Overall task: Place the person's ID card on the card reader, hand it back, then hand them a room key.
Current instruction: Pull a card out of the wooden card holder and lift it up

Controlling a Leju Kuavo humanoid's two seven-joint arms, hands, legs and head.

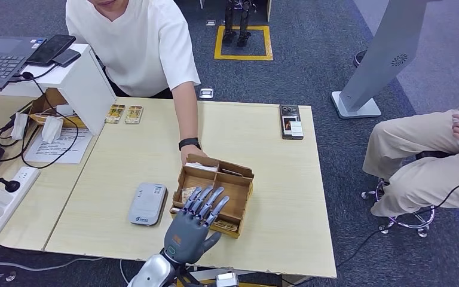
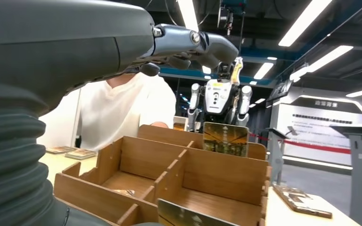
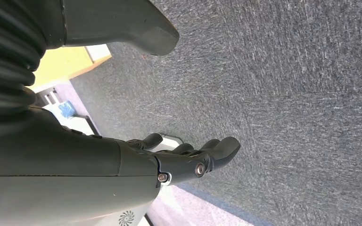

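Left hand (image 1: 196, 224), grey with metallic fingers spread and grasping nothing, hovers over the partitioned brown wooden box (image 1: 239, 206) at the table's near-centre. Inside, room key cards: one upright gold-patterned card (image 2: 226, 139), one lying flat (image 1: 225, 225). The rounded grey plastic card reader (image 1: 147, 203) sits at the box's 9 o'clock, apart. Right hand (image 3: 188, 157) hangs over grey carpet, fingers extended, empty. The person's hand (image 1: 192, 153) touches the box's far rim.

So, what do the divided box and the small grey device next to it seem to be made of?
Divided box: looks like thin unpainted wood or plywood, matte, with visible grain and slotted joints. Grey device: probably moulded plastic, smooth, rounded corners, slight sheen. Neither can be confirmed by sight.
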